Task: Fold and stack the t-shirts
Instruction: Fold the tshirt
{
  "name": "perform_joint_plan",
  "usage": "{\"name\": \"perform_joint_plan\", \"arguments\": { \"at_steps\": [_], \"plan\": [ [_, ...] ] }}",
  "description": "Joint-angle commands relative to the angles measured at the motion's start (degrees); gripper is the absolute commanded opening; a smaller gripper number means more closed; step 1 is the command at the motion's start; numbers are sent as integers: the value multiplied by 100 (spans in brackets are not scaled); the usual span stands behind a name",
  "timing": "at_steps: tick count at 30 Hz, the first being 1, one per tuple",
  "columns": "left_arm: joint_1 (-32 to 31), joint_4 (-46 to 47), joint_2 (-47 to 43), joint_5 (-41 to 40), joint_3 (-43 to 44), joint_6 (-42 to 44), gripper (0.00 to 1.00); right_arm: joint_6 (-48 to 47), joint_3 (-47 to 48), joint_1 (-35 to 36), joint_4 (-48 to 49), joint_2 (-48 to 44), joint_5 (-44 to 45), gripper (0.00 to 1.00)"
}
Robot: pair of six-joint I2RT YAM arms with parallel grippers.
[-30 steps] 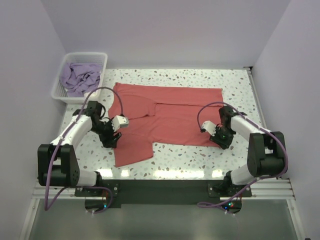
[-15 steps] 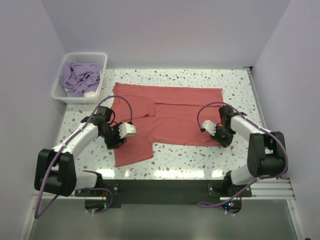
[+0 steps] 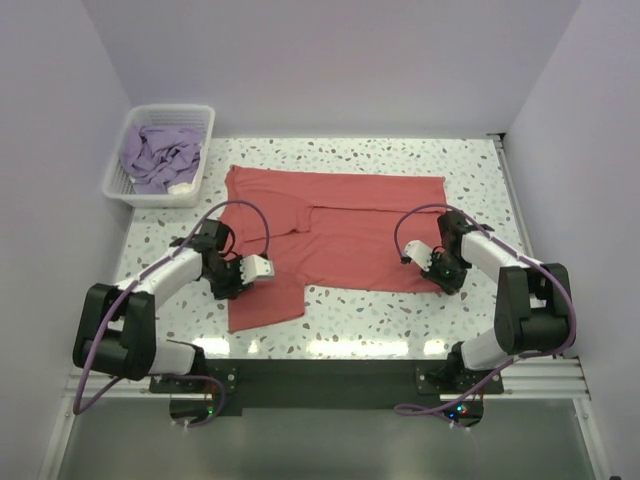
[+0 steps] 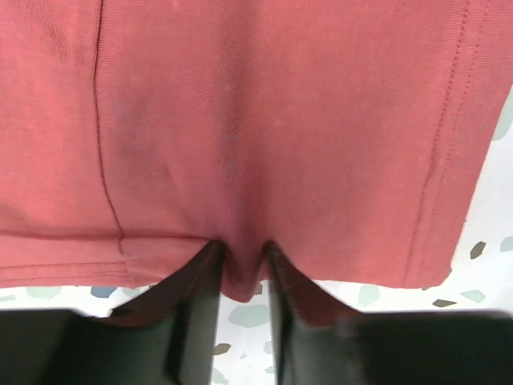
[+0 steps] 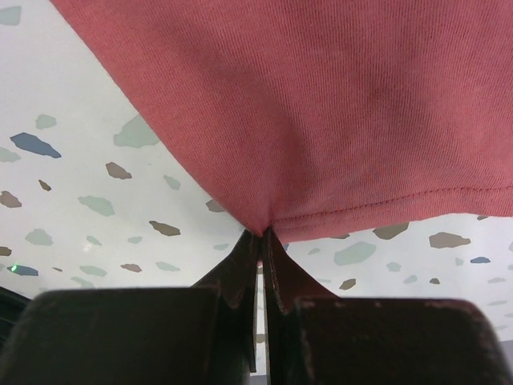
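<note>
Coral-red t-shirt (image 3: 340, 225) pinched at both sides.
Left fingers (image 4: 196, 321) and right fingers (image 5: 240, 277) clamp its hem; limp, light cloth, probably best held at corners.

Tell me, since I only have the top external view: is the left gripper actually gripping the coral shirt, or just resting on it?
Observer: Gripping. In the left wrist view, the left gripper pinches a small fold at the edge of the coral shirt, and the cloth bulges between its jaws.
Operator: And the right one?
Observer: The right gripper is shut on the stitched hem, with the cloth drawn to a point at its tips.
</note>
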Motion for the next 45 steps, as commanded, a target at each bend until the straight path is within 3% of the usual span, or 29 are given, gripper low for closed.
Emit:
{"name": "perform_joint_plan", "arguments": {
  "at_steps": [1,6,7,16,24,37,45],
  "plan": [
    [-40,31,-27,-107,-130,210,31,32,30,16,-66,-127,20,0],
    [-31,-495,-265,-2,19,176,2,14,21,-1,-338,-416,-33,0],
    [-23,-558,-326,50,28,123,0,-4,4,7,-365,-478,-24,0],
    [522,-1296,-616,384,564,315,0,-39,266,-124,-989,-979,-165,0],
    [839,-2017,-380,718,1635,527,0,-206,996,-300,-1385,-971,-270,0],
    [848,-1833,1237,868,3622,-44,0,-232,2823,-335,-1359,690,-174,0],
    [865,-1912,2248,789,4914,-132,0,-259,3439,-353,-1297,1437,-33,0]
  ]
}}
